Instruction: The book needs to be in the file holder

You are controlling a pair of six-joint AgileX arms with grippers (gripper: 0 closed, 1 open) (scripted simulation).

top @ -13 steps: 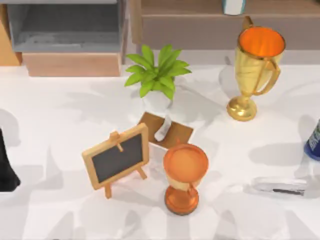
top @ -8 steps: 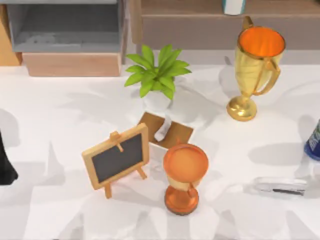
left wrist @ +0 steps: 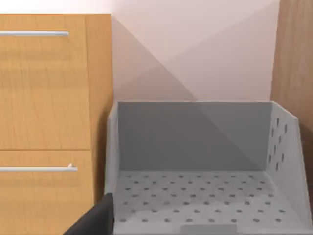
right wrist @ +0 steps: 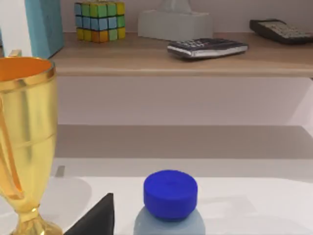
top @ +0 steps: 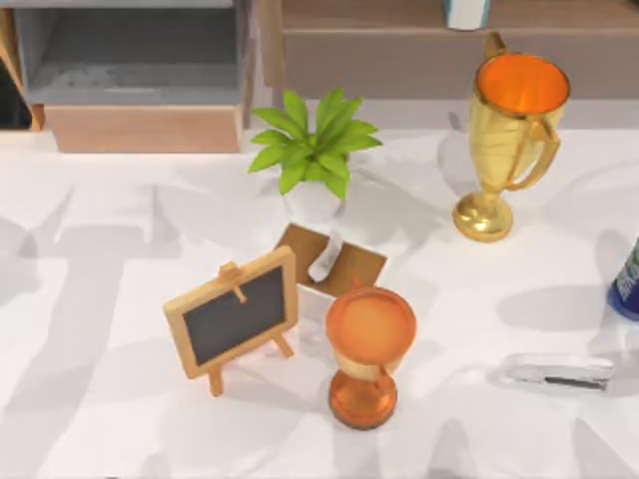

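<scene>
The file holder (top: 130, 70) stands at the far left of the table (top: 90, 299), with a drawer cabinet (left wrist: 49, 122) just beside it on its left. A long shelf (top: 449, 50) runs along the far edge to its right. The plant (top: 312, 150) sits in front of the gap between them. Near of the plant stands a tissue box (top: 344, 261) with a tissue sticking out of it. Left and nearer stands the chalkboard easel (top: 235, 317); a small trophy (top: 367, 354) stands just right of the easel. A taller trophy (top: 507, 140) stands far right. At the right edge is a bottle (top: 627, 284), and nearer lies what may be a stapler (top: 557, 371). On the shelf rest a cube (right wrist: 100, 20), a box (right wrist: 175, 24), a book (right wrist: 208, 48) and a calculator (right wrist: 282, 30).
</scene>
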